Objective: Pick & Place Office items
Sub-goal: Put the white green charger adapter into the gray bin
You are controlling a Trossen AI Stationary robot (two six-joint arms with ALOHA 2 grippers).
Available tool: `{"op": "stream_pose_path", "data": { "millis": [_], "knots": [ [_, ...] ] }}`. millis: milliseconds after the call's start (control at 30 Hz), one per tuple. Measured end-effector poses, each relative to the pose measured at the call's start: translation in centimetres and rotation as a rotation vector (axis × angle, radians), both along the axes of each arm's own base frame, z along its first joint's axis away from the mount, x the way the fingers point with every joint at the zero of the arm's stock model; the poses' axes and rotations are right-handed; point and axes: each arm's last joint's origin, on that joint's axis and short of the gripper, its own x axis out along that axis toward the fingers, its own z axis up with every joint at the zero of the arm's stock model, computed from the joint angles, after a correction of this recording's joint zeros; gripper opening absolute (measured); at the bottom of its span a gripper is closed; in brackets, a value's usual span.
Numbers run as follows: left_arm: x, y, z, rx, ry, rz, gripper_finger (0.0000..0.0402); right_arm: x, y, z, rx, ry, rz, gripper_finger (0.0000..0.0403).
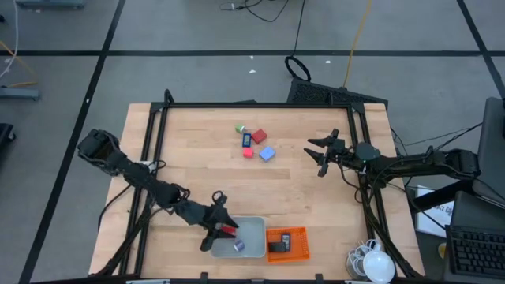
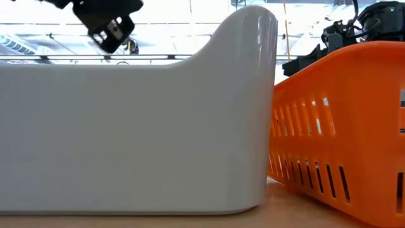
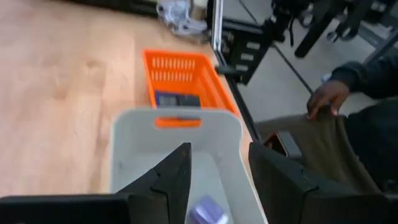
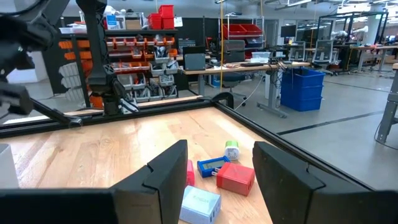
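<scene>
While the left arm's fingers hang parted over the grey tray at the counter's near edge, a red piece shows between them. Mid-counter lie the remaining office items. By the right edge, the right arm's fingers gape empty.

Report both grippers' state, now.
Left gripper: over the grey tray, open and empty.
Right gripper: open, empty.

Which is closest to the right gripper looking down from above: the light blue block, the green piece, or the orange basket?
From the right gripper:
1. Light blue block, table middle, nearest.
2. Green piece, far end of the cluster.
3. Orange basket, near edge, beside the grey tray, farthest.
</scene>
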Motion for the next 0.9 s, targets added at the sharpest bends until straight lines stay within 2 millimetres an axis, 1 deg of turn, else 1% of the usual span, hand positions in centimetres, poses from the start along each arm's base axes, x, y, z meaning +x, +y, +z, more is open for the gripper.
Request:
{"op": "stream_pose_path", "data": {
  "millis": [167, 300, 433, 667, 900],
  "knots": [
    [0.0, 1.5, 1.8, 0.000, -0.066, 0.031, 0.0176, 0.0, 0.0, 0.0, 0.000, 0.000, 0.000, 0.0171],
    [0.1, 2.7, 2.8, 0.015, -0.114, 0.056, 0.0183, 0.0, 0.0, 0.0, 0.000, 0.000, 0.000, 0.0171],
    [0.4, 4.0, 3.7, 0.043, -0.171, 0.085, 0.0181, 0.0, 0.0, 0.0, 0.000, 0.000, 0.000, 0.0171],
    [1.2, 6.4, 4.1, 0.107, -0.216, 0.173, 0.0162, 0.0, 0.0, 0.0, 0.000, 0.000, 0.000, 0.0171],
    [1.9, 8.8, 4.3, 0.134, -0.234, 0.333, 0.0144, 0.0, 0.0, 0.0, 0.000, 0.000, 0.000, 0.0171]
  ]
}}
